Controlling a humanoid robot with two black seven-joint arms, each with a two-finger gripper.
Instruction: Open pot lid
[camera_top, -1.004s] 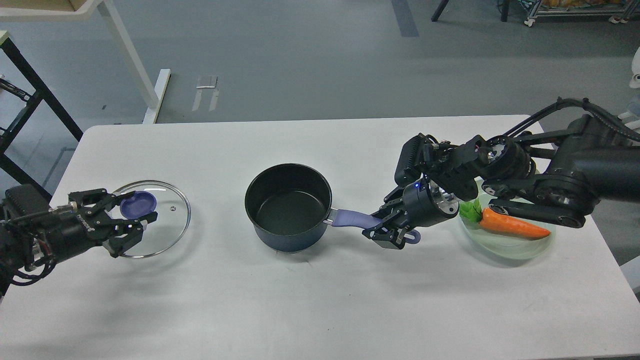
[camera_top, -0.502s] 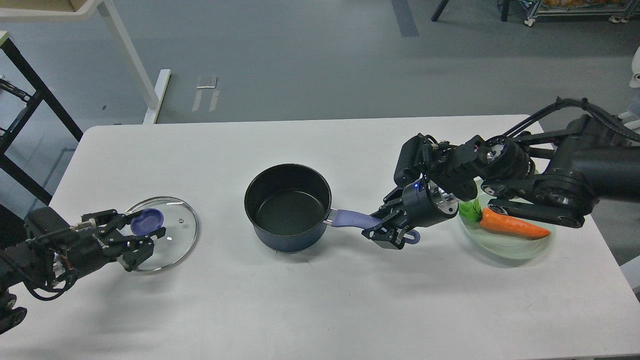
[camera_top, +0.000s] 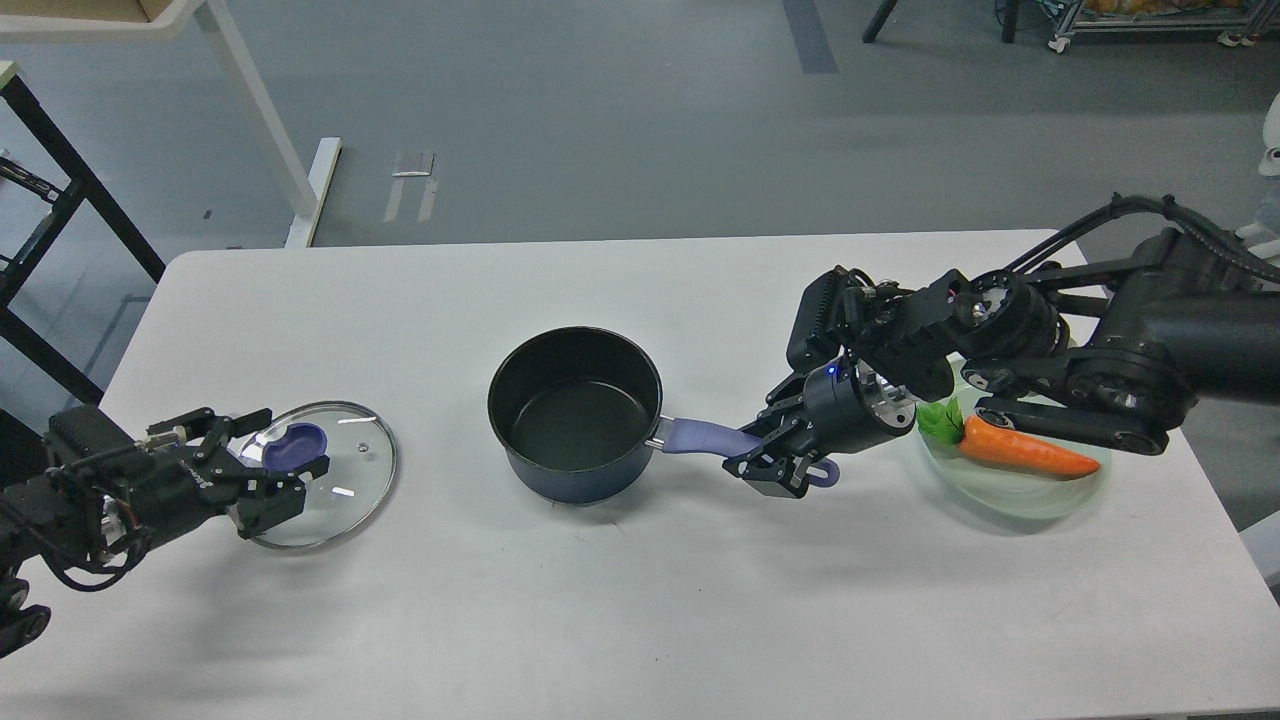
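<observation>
The glass lid (camera_top: 318, 474), fragile and slippery, is lying on the table (camera_top: 640, 600) beside the open-jawed left gripper (camera_top: 272, 468), its blue knob (camera_top: 296, 441) offering the surest hold, while the right gripper (camera_top: 768, 462) is clamping the pot handle (camera_top: 700, 437).

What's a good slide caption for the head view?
Glass lid lies on the table beside the open pot, whose handle the right gripper holds.

Part of the handle (camera_top: 700, 437) is hidden inside the right pincer (camera_top: 765, 462); the counter (camera_top: 620, 600) is cut off at the lower edge; the carrot's (camera_top: 1020, 450) greens are partly covered.
</observation>
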